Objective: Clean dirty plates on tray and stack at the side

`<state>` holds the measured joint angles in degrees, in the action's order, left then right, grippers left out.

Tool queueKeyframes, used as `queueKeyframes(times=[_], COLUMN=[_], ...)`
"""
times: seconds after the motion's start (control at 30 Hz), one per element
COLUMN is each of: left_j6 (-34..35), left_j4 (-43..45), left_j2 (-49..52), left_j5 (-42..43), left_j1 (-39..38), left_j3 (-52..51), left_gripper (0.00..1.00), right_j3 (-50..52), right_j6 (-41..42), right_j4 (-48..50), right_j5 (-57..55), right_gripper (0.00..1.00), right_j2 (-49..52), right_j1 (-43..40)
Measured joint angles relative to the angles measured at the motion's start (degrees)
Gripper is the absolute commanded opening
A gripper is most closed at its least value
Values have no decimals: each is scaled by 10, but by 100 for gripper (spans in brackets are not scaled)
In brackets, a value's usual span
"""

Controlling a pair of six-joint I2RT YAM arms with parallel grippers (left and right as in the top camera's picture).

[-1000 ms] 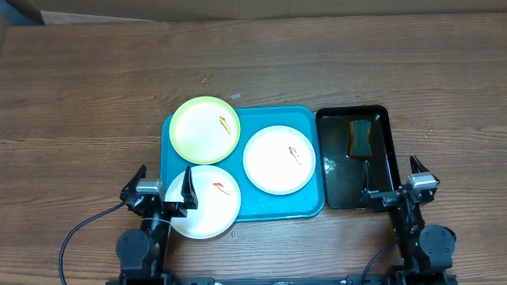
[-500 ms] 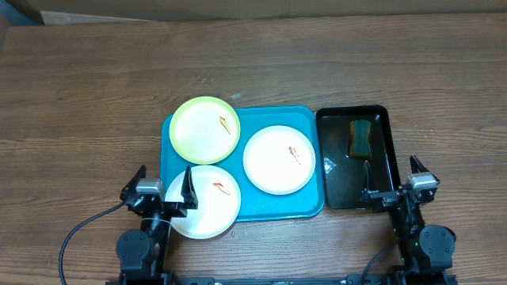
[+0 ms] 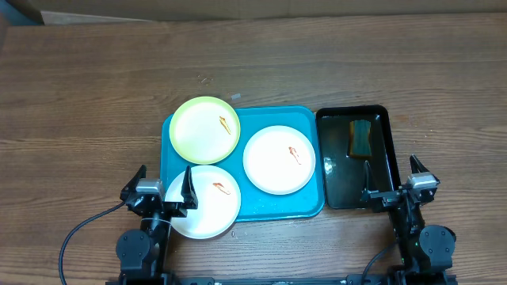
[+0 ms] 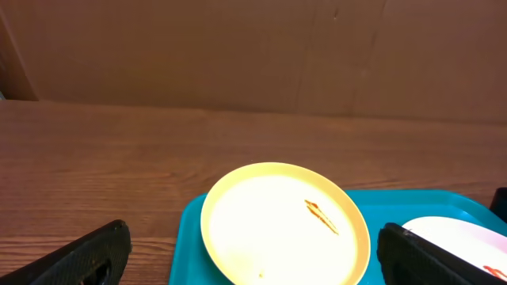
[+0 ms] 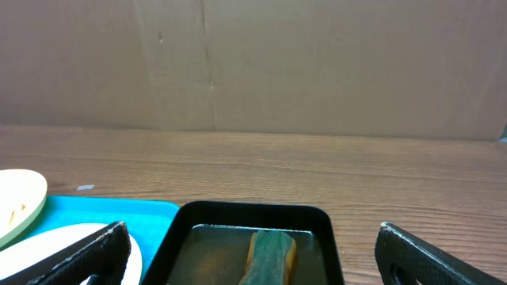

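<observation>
The turquoise tray point(image 3: 307, 200) holds three dirty plates, each with an orange-red smear. The pale yellow-green plate point(image 3: 204, 128) is at its back left and also shows in the left wrist view point(image 4: 277, 229). One white plate point(image 3: 279, 159) lies mid-right. Another white plate point(image 3: 204, 202) hangs over the tray's front left edge. My left gripper point(image 3: 162, 188) is open and empty at the table's front, its right finger over that plate's rim. My right gripper point(image 3: 394, 184) is open and empty at the front of the black tub.
A black tub point(image 3: 385, 119) with water and a green-and-yellow sponge point(image 3: 360, 136) stands right of the tray; the right wrist view shows the sponge point(image 5: 271, 255) too. Bare wooden table point(image 3: 95, 95) lies left and behind. A cardboard wall stands at the back.
</observation>
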<state>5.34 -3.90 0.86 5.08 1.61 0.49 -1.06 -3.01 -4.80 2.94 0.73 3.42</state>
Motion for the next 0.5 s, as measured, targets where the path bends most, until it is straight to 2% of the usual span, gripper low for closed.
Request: queueKeyframes(times=[0.5], left_j6=[0], left_j4=[1], left_j2=[0], left_j5=[-10], left_j1=[0], left_j3=[0], left_gripper=[100], right_j3=[0], right_j6=[0], right_j4=[0], right_j5=[0], right_gripper=[100], right_j2=[0], right_j1=[0])
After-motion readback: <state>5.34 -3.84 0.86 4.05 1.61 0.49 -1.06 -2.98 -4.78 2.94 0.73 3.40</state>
